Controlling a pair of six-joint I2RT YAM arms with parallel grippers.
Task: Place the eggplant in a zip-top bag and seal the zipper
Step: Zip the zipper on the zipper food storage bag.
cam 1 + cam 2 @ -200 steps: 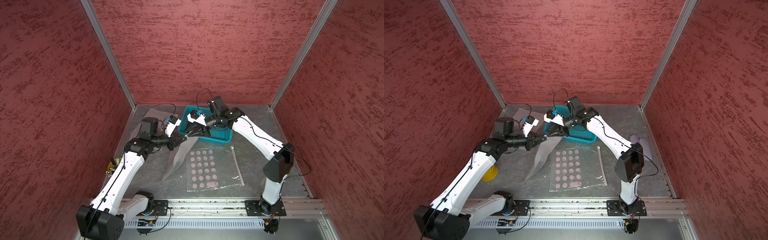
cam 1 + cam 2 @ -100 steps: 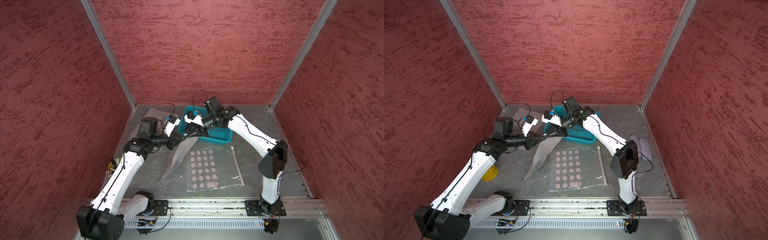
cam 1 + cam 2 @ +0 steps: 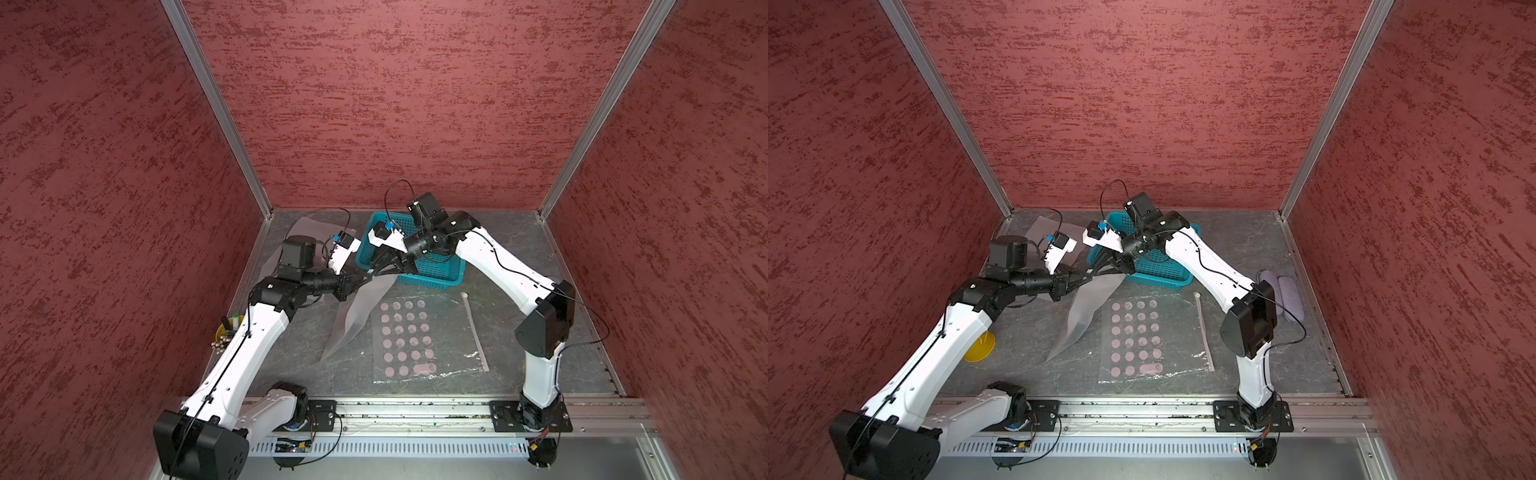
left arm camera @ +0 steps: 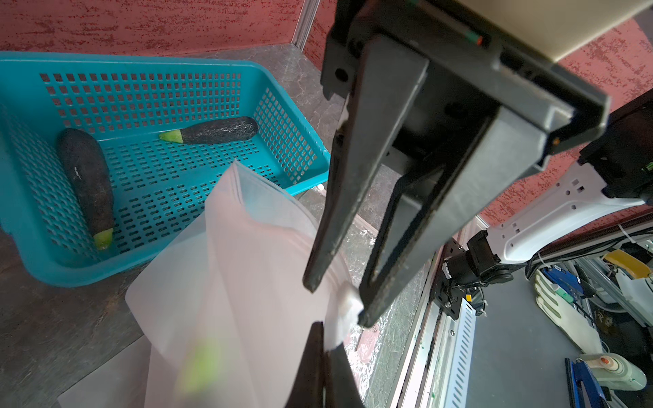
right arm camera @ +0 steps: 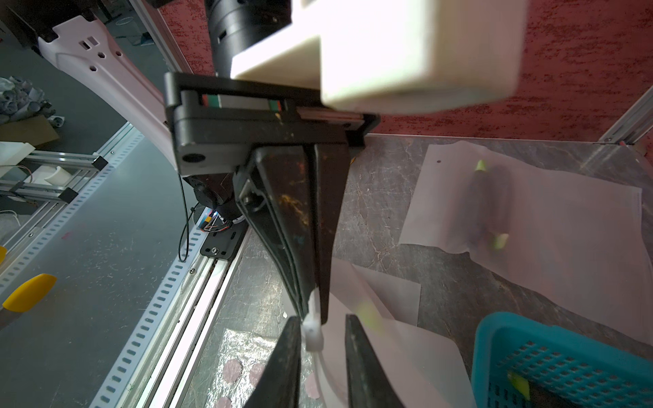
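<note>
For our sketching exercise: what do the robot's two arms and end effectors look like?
Both the left arm and right arm have smooth white shells with black joints. A thin black cable runs along each. White camera blocks with blue parts sit at the wrists. The left end effector and right end effector each have two dark, flat, tapering fingers.

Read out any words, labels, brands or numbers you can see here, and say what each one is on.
None can be read.
The basket and the hanging bag bear no print.
The flat bag shows only pink dots, no letters.
Background clutter is too blurred to read.
</note>
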